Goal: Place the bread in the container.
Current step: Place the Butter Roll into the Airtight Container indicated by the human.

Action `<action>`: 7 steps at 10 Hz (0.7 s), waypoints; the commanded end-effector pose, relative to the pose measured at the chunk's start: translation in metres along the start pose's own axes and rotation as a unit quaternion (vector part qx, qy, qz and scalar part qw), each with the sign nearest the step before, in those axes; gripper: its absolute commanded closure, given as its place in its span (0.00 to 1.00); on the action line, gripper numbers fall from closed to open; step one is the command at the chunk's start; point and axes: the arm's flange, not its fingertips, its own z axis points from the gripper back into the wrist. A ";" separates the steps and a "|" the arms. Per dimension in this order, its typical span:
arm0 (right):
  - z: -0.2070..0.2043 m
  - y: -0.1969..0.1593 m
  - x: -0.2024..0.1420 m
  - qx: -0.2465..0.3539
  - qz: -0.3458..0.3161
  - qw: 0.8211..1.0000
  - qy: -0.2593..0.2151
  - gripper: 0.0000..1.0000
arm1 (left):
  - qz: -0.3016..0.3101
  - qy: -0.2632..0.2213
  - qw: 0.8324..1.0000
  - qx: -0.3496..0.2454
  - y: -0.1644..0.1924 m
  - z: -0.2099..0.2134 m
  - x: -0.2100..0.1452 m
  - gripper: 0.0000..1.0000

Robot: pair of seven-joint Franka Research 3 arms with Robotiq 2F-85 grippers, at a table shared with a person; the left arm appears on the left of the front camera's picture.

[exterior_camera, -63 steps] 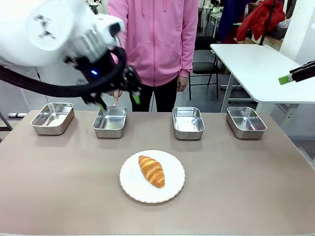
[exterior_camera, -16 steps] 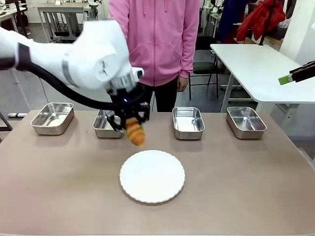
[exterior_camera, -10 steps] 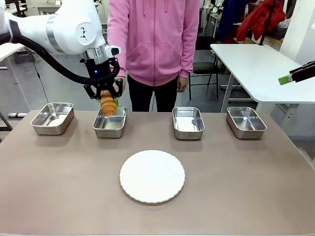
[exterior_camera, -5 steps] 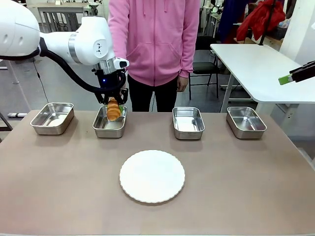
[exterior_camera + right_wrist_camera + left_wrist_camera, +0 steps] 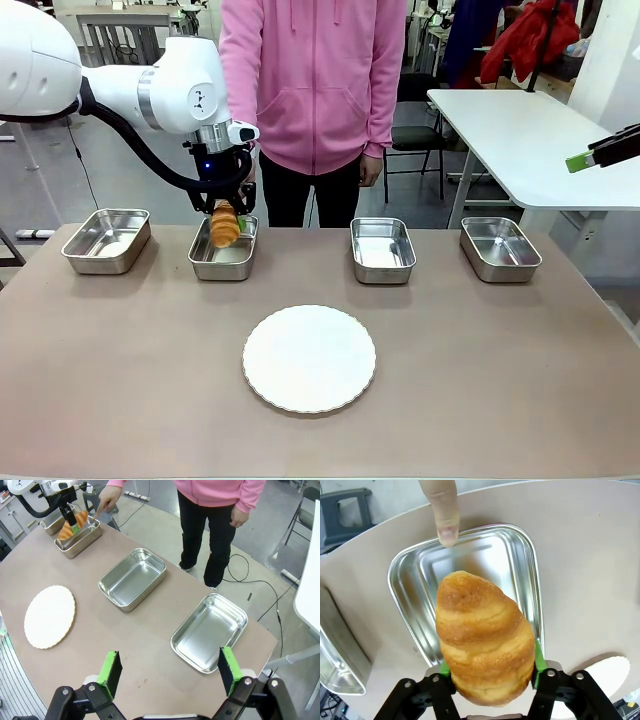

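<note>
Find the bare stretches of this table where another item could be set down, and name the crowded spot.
Free: the tabletop left of the white plate, the stretch to its right, and the near edge. The two right-hand pans lie empty. Crowded: the second pan from the left, where the left gripper holds the croissant and a person's finger points.

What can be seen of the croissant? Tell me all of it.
The croissant is golden brown, ridged, with a browner tapered tip. It is held roughly level between the green pads of the left pincer, over the second steel pan from the left, not yet resting in it. A person's finger points at that pan's rim.
</note>
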 end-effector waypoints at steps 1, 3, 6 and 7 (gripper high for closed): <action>0.000 -0.001 0.001 0.005 0.005 1.000 -0.012 0.00 | -0.014 0.003 1.000 0.012 0.006 0.001 -0.002 0.00; 0.000 -0.001 0.001 0.005 0.005 1.000 -0.012 0.00 | -0.013 0.005 1.000 0.013 0.007 0.000 -0.005 0.00; 0.000 -0.001 0.001 0.005 0.005 1.000 -0.012 0.00 | -0.012 0.006 1.000 0.009 0.007 0.002 -0.010 0.00; 0.000 -0.001 0.001 0.005 0.005 1.000 -0.012 0.00 | -0.017 0.020 1.000 0.007 0.005 0.009 -0.015 0.00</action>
